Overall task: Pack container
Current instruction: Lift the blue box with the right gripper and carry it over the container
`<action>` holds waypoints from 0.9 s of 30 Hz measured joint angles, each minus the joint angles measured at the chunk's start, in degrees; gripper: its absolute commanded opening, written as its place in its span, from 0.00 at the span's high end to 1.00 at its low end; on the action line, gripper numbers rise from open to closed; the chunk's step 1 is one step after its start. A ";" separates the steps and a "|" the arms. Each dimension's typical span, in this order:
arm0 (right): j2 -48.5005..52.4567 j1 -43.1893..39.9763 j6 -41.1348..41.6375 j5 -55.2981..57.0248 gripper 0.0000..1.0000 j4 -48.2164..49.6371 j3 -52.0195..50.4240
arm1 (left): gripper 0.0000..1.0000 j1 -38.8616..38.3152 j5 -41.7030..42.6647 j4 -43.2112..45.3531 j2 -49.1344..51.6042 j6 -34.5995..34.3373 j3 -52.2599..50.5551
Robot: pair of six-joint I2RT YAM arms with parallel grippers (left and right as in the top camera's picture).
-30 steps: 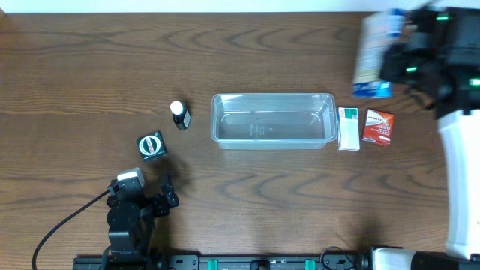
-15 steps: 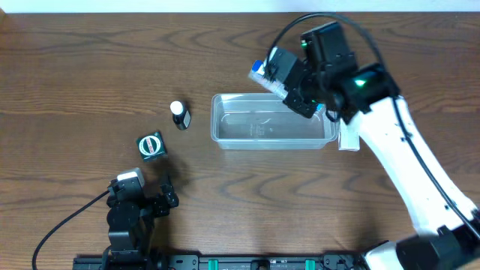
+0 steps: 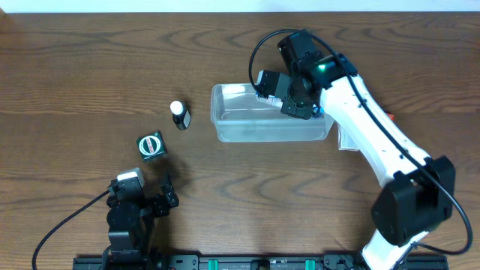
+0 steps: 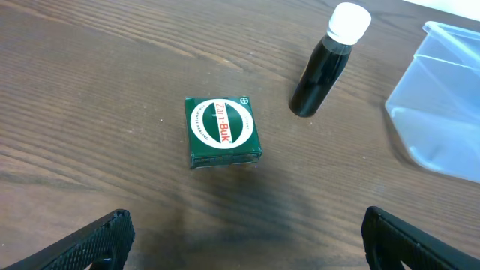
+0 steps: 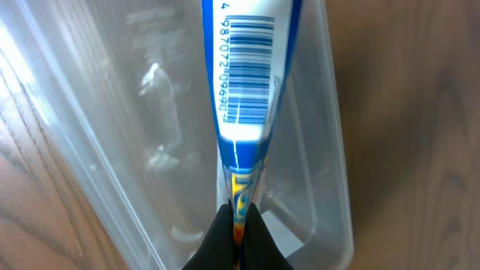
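Note:
The clear plastic container [image 3: 247, 129] lies at the table's middle; it also shows in the right wrist view [image 5: 112, 112] and its corner in the left wrist view [image 4: 450, 105]. My right gripper [image 3: 289, 94] is shut on the flat end of a blue and white package with a barcode [image 5: 244, 75]. It holds the package over the container's far right part, and the jaws [image 5: 238, 225] pinch it tight. In the overhead view the package [image 3: 264, 81] points left. My left gripper [image 3: 144, 191] is open and empty near the front left, as the left wrist view [image 4: 244, 240] shows.
A green square box [image 3: 151, 145] [image 4: 222, 131] and a dark bottle with a white cap [image 3: 179, 115] [image 4: 326, 64] lie left of the container. A white and green box [image 3: 347, 139] and a sliver of a red box [image 3: 390, 117] lie right of it, partly under the right arm.
My right arm has swung in from the far right with the blue and white package and lowered it over the container. The left arm has not moved.

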 measured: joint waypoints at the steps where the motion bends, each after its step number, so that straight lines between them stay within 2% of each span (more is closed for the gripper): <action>1: 0.37 0.00 -0.07 0.00 0.99 -0.20 0.00 | 0.02 0.00 -0.02 0.00 0.00 0.02 0.00; 10: 0.83 0.00 -1.20 0.94 0.99 -2.64 0.00 | 0.02 0.00 0.00 0.00 0.00 0.02 0.00; 25: 2.14 0.00 -7.89 3.06 0.99 1.57 0.00 | 0.02 0.00 0.00 0.00 0.00 0.02 0.00; 26: 2.71 0.00 -8.11 3.61 0.94 1.55 0.00 | 0.02 0.00 0.00 0.00 0.00 0.02 0.00; 27: 3.04 0.00 -8.17 4.04 0.81 1.55 0.00 | 0.02 0.00 0.00 0.00 0.00 0.02 0.00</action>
